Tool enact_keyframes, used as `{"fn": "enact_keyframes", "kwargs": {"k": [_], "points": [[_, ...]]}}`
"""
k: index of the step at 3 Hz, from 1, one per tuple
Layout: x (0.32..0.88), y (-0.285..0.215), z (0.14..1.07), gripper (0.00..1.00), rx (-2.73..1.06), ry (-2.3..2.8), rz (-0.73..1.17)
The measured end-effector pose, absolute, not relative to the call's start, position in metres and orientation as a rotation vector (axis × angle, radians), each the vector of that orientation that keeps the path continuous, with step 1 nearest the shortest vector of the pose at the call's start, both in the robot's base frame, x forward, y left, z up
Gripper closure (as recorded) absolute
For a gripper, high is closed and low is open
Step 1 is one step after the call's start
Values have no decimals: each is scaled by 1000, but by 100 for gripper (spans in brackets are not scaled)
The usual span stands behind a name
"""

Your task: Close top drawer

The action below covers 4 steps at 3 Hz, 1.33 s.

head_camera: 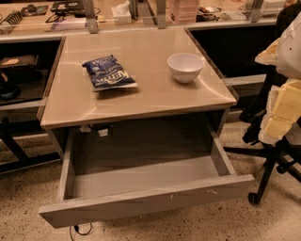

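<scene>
The top drawer (pixel 150 201) is a wide, deep grey box under the beige table top (pixel 141 94), pulled far out toward me. Its flat, handle-less front panel bears small white scuffs near the right end. The inside of the drawer looks empty. My gripper (pixel 278 115) shows as pale yellow and white parts at the right edge of the view. It is to the right of the table, higher than the table top, and apart from the drawer.
A blue chip bag (pixel 109 73) and a white bowl (pixel 185 67) sit on the table top. A black office chair base with castors (pixel 265 176) stands to the right of the drawer. A cluttered counter (pixel 117 14) runs along the back. The floor is speckled.
</scene>
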<state>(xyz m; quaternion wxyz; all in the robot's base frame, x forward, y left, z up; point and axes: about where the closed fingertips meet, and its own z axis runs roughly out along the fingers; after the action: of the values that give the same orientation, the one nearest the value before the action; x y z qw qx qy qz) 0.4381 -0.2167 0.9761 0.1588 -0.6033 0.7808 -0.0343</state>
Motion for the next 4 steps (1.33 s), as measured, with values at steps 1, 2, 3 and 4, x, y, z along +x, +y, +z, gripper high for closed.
{"fn": "enact_keyframes", "kwargs": {"k": [1, 2, 3, 4], "points": [[438, -217, 976, 0, -1725, 2232, -98], [438, -217, 976, 19, -1725, 2232, -98], [438, -217, 976, 42, -1725, 2232, -98], [438, -217, 976, 65, -1725, 2232, -98]]}}
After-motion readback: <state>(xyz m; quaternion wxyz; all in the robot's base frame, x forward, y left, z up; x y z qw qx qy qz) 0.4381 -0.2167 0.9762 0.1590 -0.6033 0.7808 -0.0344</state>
